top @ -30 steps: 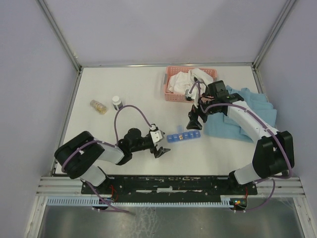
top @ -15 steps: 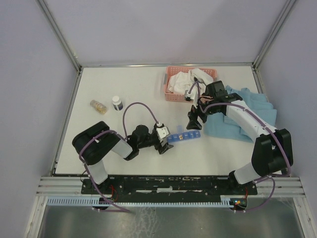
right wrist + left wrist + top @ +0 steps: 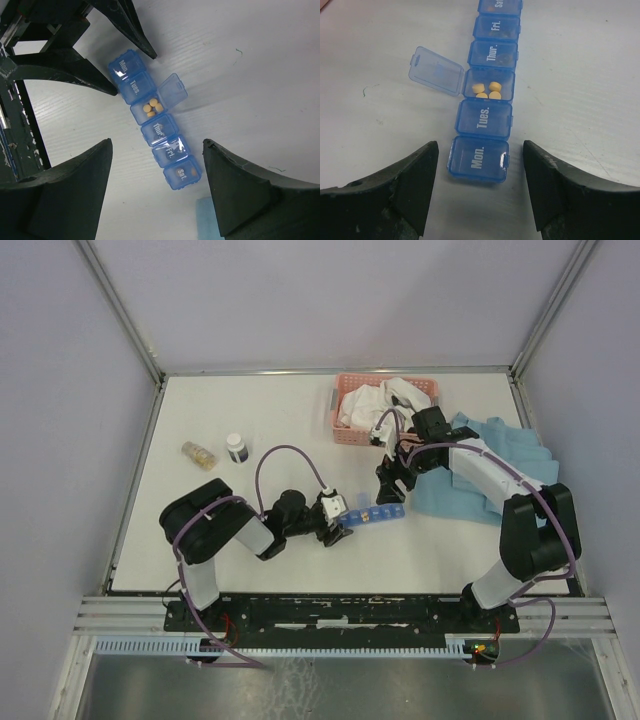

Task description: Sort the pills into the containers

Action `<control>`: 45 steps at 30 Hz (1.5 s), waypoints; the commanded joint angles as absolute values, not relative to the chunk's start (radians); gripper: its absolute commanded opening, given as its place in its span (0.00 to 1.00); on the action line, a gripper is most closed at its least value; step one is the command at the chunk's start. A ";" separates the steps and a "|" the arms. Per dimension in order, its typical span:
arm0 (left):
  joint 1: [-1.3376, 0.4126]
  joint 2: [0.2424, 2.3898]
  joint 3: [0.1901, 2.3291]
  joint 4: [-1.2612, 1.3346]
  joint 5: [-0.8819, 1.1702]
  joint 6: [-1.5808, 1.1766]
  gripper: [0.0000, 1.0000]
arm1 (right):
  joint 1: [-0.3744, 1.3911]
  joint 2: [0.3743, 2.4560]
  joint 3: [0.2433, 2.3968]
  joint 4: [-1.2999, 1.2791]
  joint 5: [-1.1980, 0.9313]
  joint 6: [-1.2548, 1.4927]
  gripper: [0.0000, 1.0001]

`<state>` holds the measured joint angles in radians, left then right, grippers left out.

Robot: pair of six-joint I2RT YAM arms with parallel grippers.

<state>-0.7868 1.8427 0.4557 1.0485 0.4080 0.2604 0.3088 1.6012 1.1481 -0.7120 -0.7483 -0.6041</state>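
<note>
The blue pill-organiser strip (image 3: 368,514) lies on the white table between my two grippers. In the left wrist view the strip (image 3: 487,117) has day labels. One compartment's lid (image 3: 434,70) is flipped open, with four yellow pills (image 3: 488,90) inside. The other lids in view are shut. My left gripper (image 3: 335,527) is open and empty, its fingertips either side of the "Mon." end (image 3: 479,159) without touching it. My right gripper (image 3: 392,485) is open and empty above the strip's "Sat." end (image 3: 181,173). The pills (image 3: 153,107) also show in the right wrist view.
A pink basket (image 3: 350,437) of white cloth stands at the back, just behind the right gripper. A light blue cloth (image 3: 500,465) lies at the right under the right arm. A small white-capped bottle (image 3: 236,448) and a clear bottle with tan contents (image 3: 199,455) lie at the left.
My left gripper has moved right along the table up to the organiser's left end. The right gripper has shifted only slightly. The organiser has not moved.
</note>
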 commanded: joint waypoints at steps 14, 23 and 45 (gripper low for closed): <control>-0.785 1.897 0.491 1.115 0.460 0.309 0.61 | 0.305 1.710 1.221 -0.654 -0.692 -0.442 0.64; -0.785 1.899 0.492 1.085 0.457 0.327 0.52 | 0.305 1.779 1.203 -0.503 -0.616 -0.248 0.18; -0.764 1.885 0.493 1.040 0.549 0.334 0.41 | 0.359 1.898 1.285 -0.602 -0.789 -0.274 0.08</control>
